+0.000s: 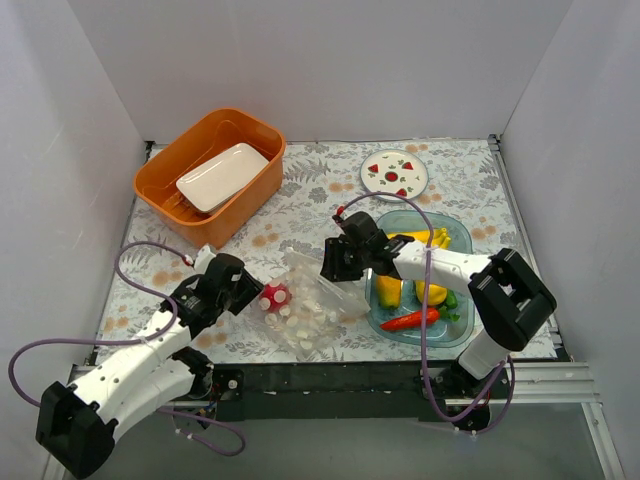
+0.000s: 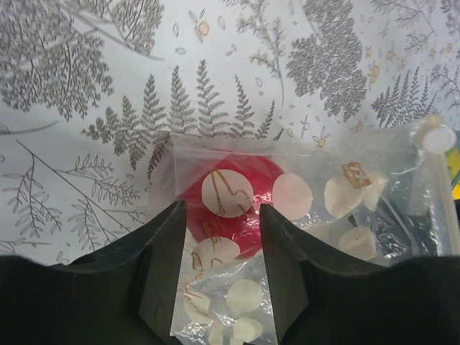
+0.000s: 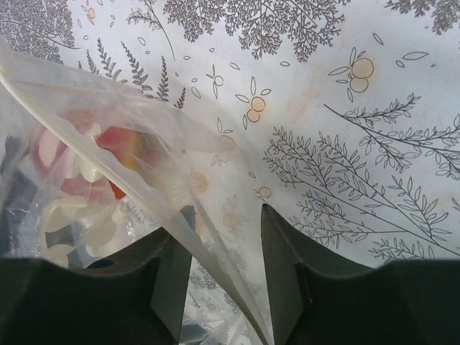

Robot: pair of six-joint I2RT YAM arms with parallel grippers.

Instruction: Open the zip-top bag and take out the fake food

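The zip-top bag (image 1: 312, 308) lies crumpled on the cloth between the arms, clear with white dots. A red tomato (image 1: 275, 296) sits inside its left end. My left gripper (image 1: 250, 292) is open, with its fingers on either side of that end of the bag (image 2: 345, 215), and the tomato (image 2: 251, 180) is just beyond its tips (image 2: 221, 208). My right gripper (image 1: 333, 265) is open at the bag's upper right edge. The bag's zip strip (image 3: 108, 136) runs slantwise between its fingers (image 3: 226, 210). Yellow pieces (image 1: 388, 290), a red pepper (image 1: 410, 320) and green bits lie in the blue tray (image 1: 400, 222).
An orange bin (image 1: 165, 165) holding a white rectangular dish (image 1: 220, 175) stands at the back left. A round plate printed with strawberries (image 1: 395, 174) lies at the back, beyond the blue tray. White walls enclose the table on three sides.
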